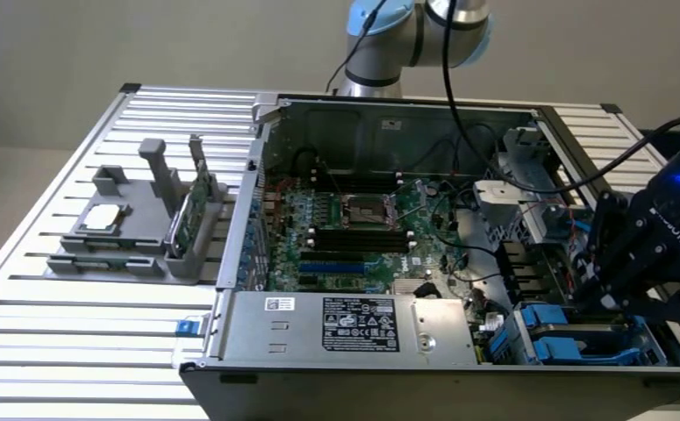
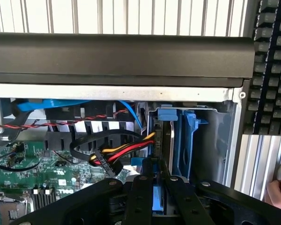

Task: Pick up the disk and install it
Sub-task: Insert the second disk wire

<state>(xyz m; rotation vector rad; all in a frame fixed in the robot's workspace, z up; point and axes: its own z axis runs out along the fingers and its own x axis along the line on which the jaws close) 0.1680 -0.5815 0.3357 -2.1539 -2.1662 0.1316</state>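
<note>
The gripper (image 2: 153, 187) is clamped on the disk (image 2: 160, 140), standing on edge in the blue bay (image 1: 574, 338) at the case's near right corner; it wants lowering straight, clear of the cables (image 2: 124, 150).

Quick headcount: one open grey metal computer case (image 1: 246, 167), one green motherboard (image 1: 352, 237) inside it, one silver boxy power supply with a label (image 1: 352, 326). Off to the side, one grey plastic stand (image 1: 129, 232), one small square silver chip (image 1: 103, 217), one thin green circuit card (image 1: 184, 219). Two blue plastic carriers (image 2: 189, 136) in the bay, one black gripper (image 2: 155, 180) and one black keyboard (image 2: 271, 70).
</note>
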